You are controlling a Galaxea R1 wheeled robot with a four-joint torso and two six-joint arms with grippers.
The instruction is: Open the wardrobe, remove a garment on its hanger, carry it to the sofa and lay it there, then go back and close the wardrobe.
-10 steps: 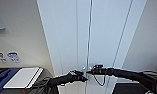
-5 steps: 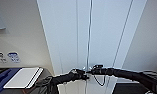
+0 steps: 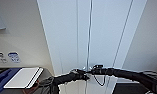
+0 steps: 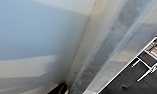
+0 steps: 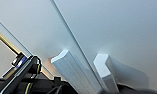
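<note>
My left gripper has moved a little since the earlier frames: I have both arms stretched level, left gripper [image 3: 81, 75] and right gripper [image 3: 95, 69] meeting at the shut wardrobe [image 3: 104, 32] seam, by its handles [image 5: 69, 68]. Jaws: left open; right, cannot tell.

walls [image 3: 21, 30]: plain off-white | wall plates [image 3: 13, 57]: perhaps sockets | floor [image 4: 129, 82]: dark

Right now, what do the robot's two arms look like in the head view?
Both arms are black and tube-like. The left arm has a bulky jointed wrist; the right arm is longer, with a thin black cable looping beneath its wrist.
</note>
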